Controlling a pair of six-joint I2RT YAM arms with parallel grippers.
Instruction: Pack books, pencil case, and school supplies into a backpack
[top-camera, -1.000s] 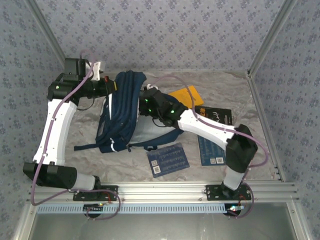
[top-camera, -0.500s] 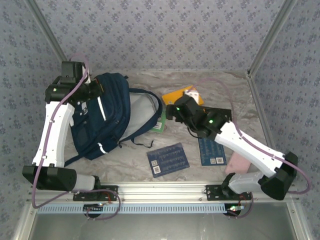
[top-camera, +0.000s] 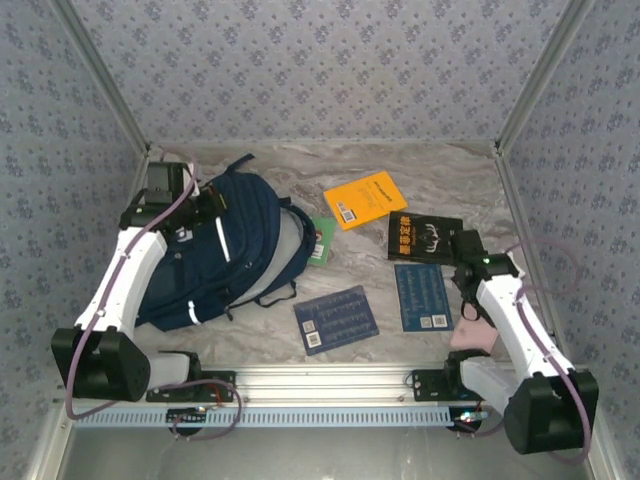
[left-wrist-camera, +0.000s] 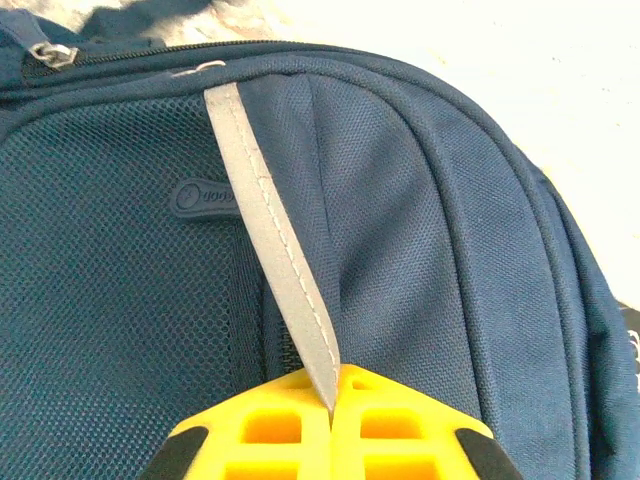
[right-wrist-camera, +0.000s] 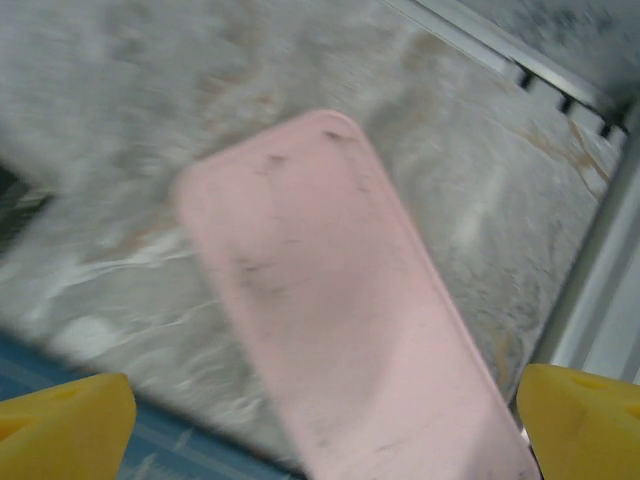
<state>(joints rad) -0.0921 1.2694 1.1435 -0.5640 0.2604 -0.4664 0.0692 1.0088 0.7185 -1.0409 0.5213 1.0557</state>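
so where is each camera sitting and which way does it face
Top external: above and behind the arms, looking down on the table; both arms show.
Left wrist: on the left arm, close over the backpack; left gripper shows, shut on its grey stripe.
Right wrist: on the right arm, facing down at the pink pencil case; open right gripper shows.
Shared: top and left wrist see the backpack; top and right wrist, the pencil case.
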